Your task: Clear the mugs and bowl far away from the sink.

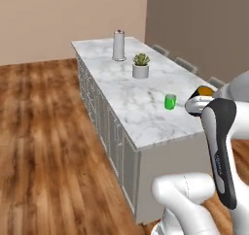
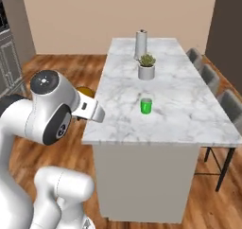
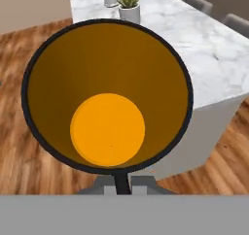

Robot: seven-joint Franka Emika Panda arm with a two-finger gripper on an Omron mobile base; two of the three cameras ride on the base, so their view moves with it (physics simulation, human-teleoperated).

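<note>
My gripper [image 3: 119,181] is shut on the handle of the black mug [image 3: 107,93], whose orange-yellow inside faces the hand camera. The mug hangs in the air off the near end of the marble island, over the wooden floor. In the base views its orange opening peeks out behind my hand as black mug [image 1: 204,90] and black mug [image 2: 85,90]. The green mug [image 1: 169,102] stands upright on the island's near half, also seen as green mug [image 2: 146,105], apart from my hand. The bowl and the sink are out of view.
The marble island [image 1: 126,91] also carries a white plant pot [image 1: 140,67] and a tall metal canister [image 1: 119,45] toward its far end. Grey chairs [image 2: 222,100] line the island's far side. Wooden floor [image 1: 44,132] runs along its other side.
</note>
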